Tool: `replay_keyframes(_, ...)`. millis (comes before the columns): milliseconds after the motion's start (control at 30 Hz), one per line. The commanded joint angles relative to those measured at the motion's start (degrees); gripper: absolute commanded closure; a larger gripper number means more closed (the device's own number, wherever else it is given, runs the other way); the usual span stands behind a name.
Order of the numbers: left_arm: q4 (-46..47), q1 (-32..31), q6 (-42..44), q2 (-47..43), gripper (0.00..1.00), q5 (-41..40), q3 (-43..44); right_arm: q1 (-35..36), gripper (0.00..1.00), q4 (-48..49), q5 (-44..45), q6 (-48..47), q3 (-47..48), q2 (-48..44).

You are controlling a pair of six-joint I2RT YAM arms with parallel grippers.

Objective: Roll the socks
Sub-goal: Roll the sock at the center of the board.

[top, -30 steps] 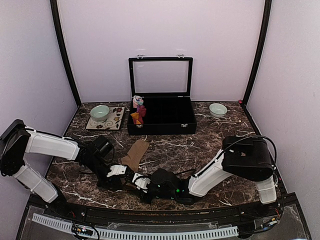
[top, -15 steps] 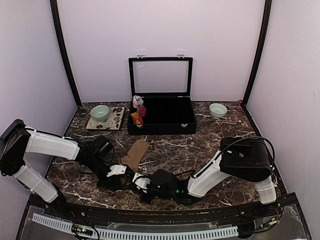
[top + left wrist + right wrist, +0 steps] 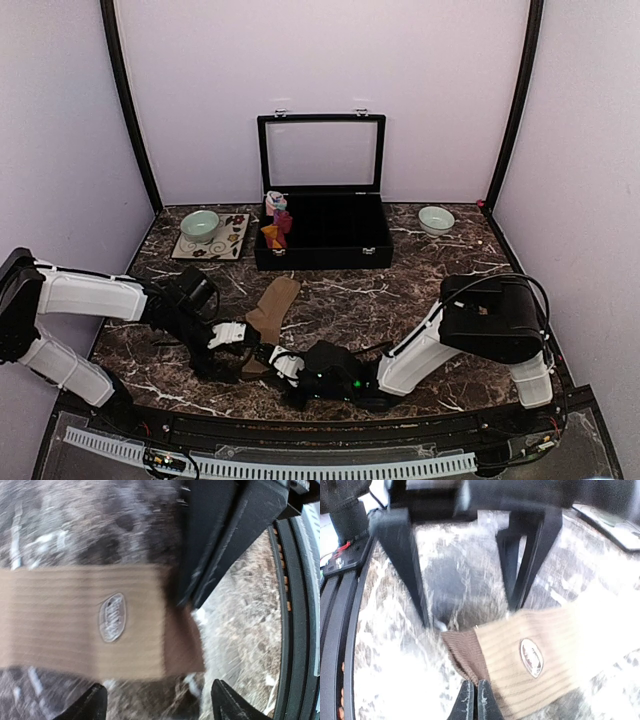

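pale lilac walls (image 3: pixel 320 60), black corner posts (image 3: pixel 125 100), dark white-veined marble tabletop (image 3: pixel 400 290)

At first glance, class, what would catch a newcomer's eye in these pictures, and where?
Both arms meet over a tan sock lying flat near the front of the table: the right gripper pinches its near end, and the left gripper hangs open above it. Behind stands a black case, lid up, with several colourful socks at its left end.

Marble table (image 3: pixel 400 290): tan sock (image 3: pixel 270 308), case (image 3: pixel 320 258), bowl (image 3: pixel 435 219)

Open black case (image 3: pixel 320 258), green bowl (image 3: pixel 200 225), white bowl (image 3: pixel 435 219)
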Motion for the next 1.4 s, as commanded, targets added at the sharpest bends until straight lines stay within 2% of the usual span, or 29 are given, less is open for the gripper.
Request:
replay_keyframes(0,-1.95,2.72,1.03,-4.83,0.25,-2.41,-1.78,-0.06,1.0,-2.57,-0.61,3.53,-1.28,-0.54)
replay_keyframes(167,-6.34,3.82,2.55,-9.26,0.25,-0.85,-2.47,-1.1,1.0,-2.48,-3.06,8.0,-1.17,-0.65)
replay_keyframes(300,-8.98,3.83,5.88,-14.63,0.26,0.54,-3.67,-2.73,1.0,-5.73,-8.93,13.74,0.55,-1.06)
replay_keyframes(467,-10.63,3.82,13.36,-20.21,0.31,-1.61,-5.63,-5.22,1.0,-15.41,-14.49,25.35,4.32,-0.21)
replay_keyframes(567,-10.63,3.54,19.23,-25.59,0.33,0.0,-6.24,-6.31,1.0,-20.87,-16.53,30.77,5.78,0.71)
replay_keyframes(700,-6.91,-1.98,23.96,-29.85,0.39,-1.65,-8.13,-7.18,1.0,-27.58,-17.51,36.95,7.71,1.42)
replay_keyframes(800,-3.85,-7.62,25.06,-30.02,0.42,-4.5,-9.65,-8.15,1.0,-30.76,-19.66,42.83,8.19,1.87)
replay_keyframes(933,0.09,-11.72,25.76,-27.49,0.48,-5.86,-10.42,-9.43,1.0,-33.51,-23.41,49.96,7.57,2.2)
replay_keyframes(1167,9.98,-14.0,28.49,-21.33,0.6,-9.78,-12.48,-11.64,1.0,-36.9,-30.06,53.46,11.26,4.88)
replay_keyframes(1367,16.68,-14.27,31.57,-18.03,0.61,-12.57,-14.8,-13.32,1.0,-38.13,-32.89,53.99,13.76,6.72)
